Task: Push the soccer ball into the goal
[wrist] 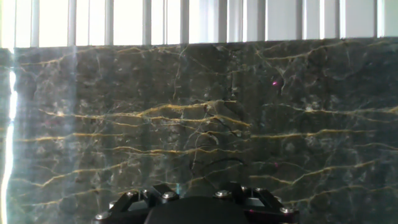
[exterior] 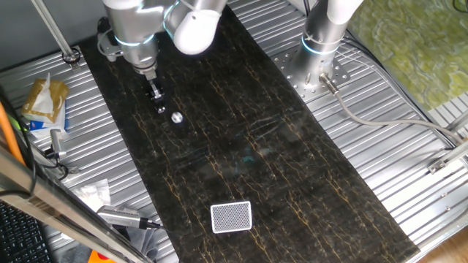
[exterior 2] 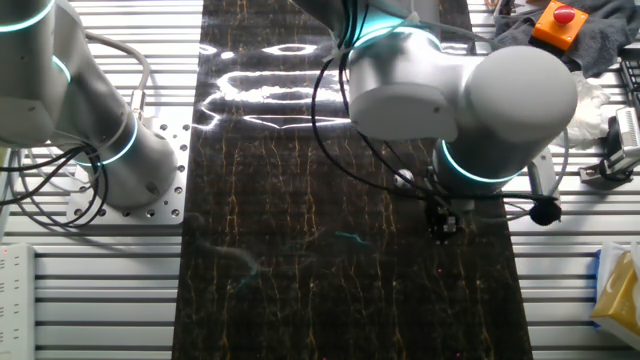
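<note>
Since the tiny white-and-black soccer ball (exterior: 177, 117) sits on the dark marble-look mat (exterior: 292, 183), well apart from the white-framed mesh goal (exterior: 231, 217), the push isn't done yet — black gripper (exterior: 159, 103) hovers just beside the ball, open/closed state can't be told.

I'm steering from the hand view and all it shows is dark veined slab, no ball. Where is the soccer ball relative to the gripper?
Observer: In one fixed view the soccer ball lies on the slab close beside the gripper tip. It sits just to the tip's right in that picture.
Operator: And the goal? I can't see that either.
Observer: The goal sits far down the slab near its other end. It is on the ball's side of the gripper, with bare slab between ball and goal.
</note>
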You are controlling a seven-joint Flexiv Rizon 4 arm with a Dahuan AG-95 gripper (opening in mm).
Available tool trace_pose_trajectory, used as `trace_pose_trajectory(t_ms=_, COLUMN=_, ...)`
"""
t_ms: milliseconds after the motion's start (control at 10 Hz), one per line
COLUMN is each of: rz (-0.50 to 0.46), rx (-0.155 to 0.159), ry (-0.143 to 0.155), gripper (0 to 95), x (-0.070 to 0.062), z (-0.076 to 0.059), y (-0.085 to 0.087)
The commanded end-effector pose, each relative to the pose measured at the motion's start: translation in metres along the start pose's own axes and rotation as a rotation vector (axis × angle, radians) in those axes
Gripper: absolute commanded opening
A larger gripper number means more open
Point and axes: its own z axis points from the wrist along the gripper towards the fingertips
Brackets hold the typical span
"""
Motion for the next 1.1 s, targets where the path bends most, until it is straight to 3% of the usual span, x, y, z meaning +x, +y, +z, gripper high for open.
trace_pose_trajectory(t_ms=100, rz=-0.022, rx=0.001, ry=0.003, gripper=57.0, x=0.001, z=-0.004, y=-0.006)
trace_pose_trajectory(t_ms=400, rz=-0.015, rx=0.001, ry=0.011, gripper=57.0, x=0.004, z=-0.006, y=-0.015)
trace_pose_trajectory(t_ms=800, rz=0.115, rx=-0.098, ry=0.018, gripper=57.0, x=0.015, z=-0.005, y=-0.014)
trace_pose_trajectory(t_ms=1100, rz=0.087, rx=-0.1, ry=0.019, gripper=57.0, x=0.015, z=-0.004, y=-0.012)
